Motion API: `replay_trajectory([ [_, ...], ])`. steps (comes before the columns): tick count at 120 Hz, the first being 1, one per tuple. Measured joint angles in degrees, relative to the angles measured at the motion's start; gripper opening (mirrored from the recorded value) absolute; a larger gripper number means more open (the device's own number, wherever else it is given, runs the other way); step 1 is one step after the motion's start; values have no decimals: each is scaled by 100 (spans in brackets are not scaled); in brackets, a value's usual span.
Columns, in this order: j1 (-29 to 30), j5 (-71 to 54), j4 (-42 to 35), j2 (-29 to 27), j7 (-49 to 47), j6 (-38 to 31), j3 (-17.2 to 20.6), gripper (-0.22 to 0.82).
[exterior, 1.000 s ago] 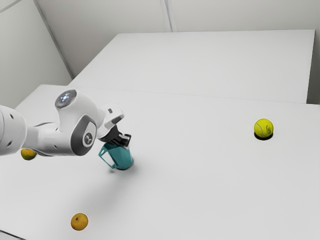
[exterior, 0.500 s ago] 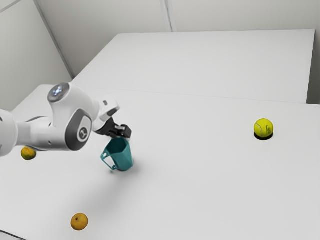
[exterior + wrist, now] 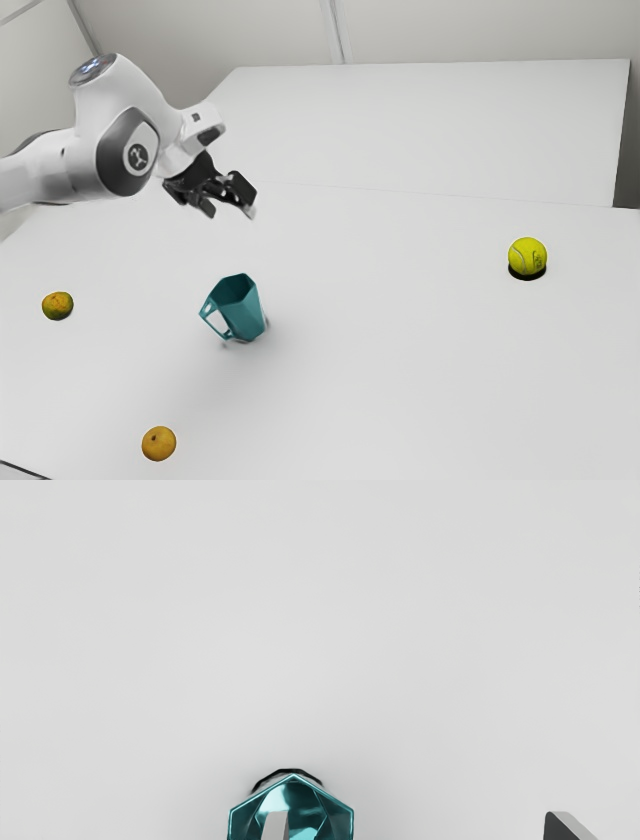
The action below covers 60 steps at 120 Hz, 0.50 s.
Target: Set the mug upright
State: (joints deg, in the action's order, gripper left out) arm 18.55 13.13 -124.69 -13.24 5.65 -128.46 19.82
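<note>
In the exterior view the teal mug (image 3: pixel 241 309) stands on its base on the white table, its open rim facing up and its handle toward the exterior view's left. My gripper (image 3: pixel 228 209) hangs well above the mug, its fingers spread with nothing between them. Looking down in the wrist view, I see into the open mouth of the mug (image 3: pixel 300 805). The gripper (image 3: pixel 412 825) shows two widely parted fingertips there, one overlapping the mug's mouth in the picture; the lower part of the mug is cut off.
A tennis ball (image 3: pixel 527 256) sits far off toward the exterior view's right. One orange fruit (image 3: pixel 159 443) lies near that view's bottom edge, and a greenish-orange one (image 3: pixel 57 306) lies at its left. The white table (image 3: pixel 420 350) extends around them.
My gripper has risen away from the mug, and its fingers now appear spread. The mug, close below the hand before, has stayed almost where it was, standing on the table.
</note>
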Motion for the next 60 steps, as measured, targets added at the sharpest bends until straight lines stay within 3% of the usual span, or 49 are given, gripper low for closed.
replay_trajectory([
  [14, -22, -173, 729, 476, -37, 785, -136, 56],
  [31, -668, -519, 1677, 981, -160, 1594, -829, 57],
  [47, -1040, -816, 2361, 1217, -310, 2276, -1180, 58],
  [60, -1105, -926, 2779, 1291, -410, 2746, -1258, 58],
])
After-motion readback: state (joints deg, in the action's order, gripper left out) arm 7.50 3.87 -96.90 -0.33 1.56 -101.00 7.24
